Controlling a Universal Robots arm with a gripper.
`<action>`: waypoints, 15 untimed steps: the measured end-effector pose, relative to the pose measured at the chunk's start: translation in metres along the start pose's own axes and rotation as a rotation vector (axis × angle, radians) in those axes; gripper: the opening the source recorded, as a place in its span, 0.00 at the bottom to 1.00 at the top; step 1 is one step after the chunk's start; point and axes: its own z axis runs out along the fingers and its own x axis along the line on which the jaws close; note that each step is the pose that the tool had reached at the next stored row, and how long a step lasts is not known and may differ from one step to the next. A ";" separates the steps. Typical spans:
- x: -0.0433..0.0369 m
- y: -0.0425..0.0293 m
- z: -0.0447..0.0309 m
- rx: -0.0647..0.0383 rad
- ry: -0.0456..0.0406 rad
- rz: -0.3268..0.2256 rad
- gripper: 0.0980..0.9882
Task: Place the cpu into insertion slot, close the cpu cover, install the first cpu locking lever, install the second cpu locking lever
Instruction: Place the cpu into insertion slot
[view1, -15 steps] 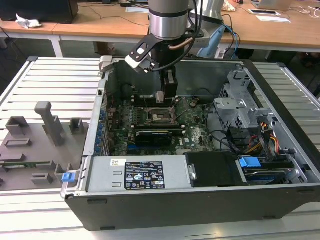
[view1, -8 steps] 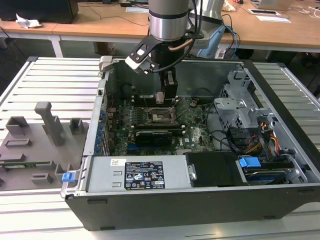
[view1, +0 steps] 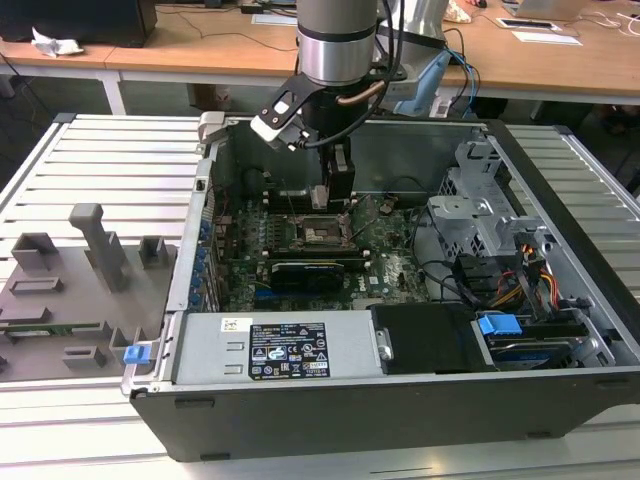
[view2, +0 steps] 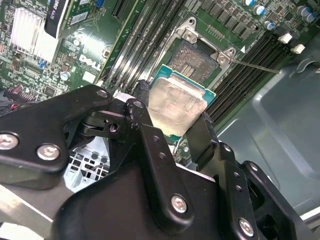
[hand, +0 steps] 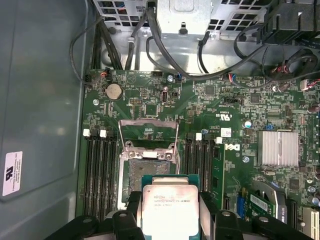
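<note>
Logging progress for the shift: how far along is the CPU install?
Nothing is seated yet. In hand: the gripper is shut on the cpu, held over the empty socket in both wrist views. Left: seating it, closing the cpu cover, which stands open, and both locking levers.

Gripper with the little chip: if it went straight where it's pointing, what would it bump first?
Probably the open cpu socket on the motherboard. The gripper points down at it, cpu between its jaws, and nothing seems between them, though depth is unclear.
</note>
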 end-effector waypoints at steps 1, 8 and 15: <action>0.0000 0.0000 0.0003 0.000 0.0000 0.000 0.50; -0.0001 -0.0002 0.0024 0.000 -0.0001 0.000 0.50; -0.0001 -0.0003 0.0043 0.000 0.0000 0.000 0.50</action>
